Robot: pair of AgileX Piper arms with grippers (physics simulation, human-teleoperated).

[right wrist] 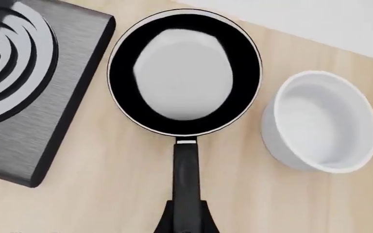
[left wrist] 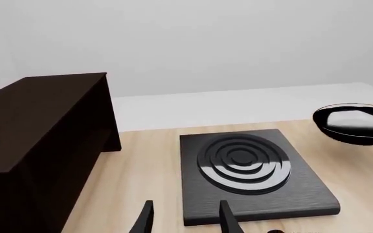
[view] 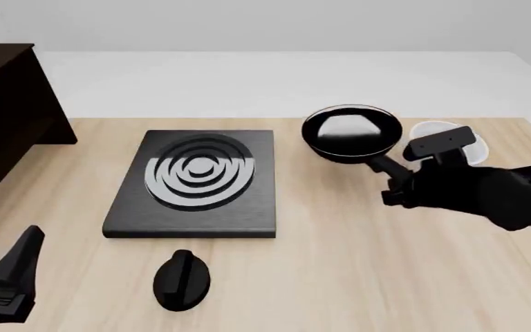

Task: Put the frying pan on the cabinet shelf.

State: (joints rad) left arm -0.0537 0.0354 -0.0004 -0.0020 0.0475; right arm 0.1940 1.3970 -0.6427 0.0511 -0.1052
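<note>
Right jaws (right wrist: 186, 216): I have them closed on the near end of the handle of the frying pan (right wrist: 185, 73); in the right wrist view the two dark fingers press the handle from both sides.
Left jaws (left wrist: 185, 218): I hold them apart, with nothing between the fingers, low over the near left corner of the bench (view: 367, 277); in the front view the dark open fingers of this arm show at the lower left edge.
Frying pan: it is near the far right part of the bench, to the right of the stove plate (view: 196, 181), with the handle pointing toward my side. The glossy inside shows a pale reflection. I cannot tell if the pan bottom touches the bench or is a little above it.
White bowl (right wrist: 319, 121): it stands just beside the pan, on its right side, close to the right edge of the bench; in the front view my right arm covers part of it.
Stove plate: flat and black with grey rings, it lies about in the middle of the bench.
Cabinet shelf (left wrist: 41, 116): the dark brown top of the cabinet stands at the far left of the bench, well apart from the pan, and it carries nothing that I can see.
Black knob (view: 182, 278): it lies on the bench near the front edge, just before the stove plate.
</note>
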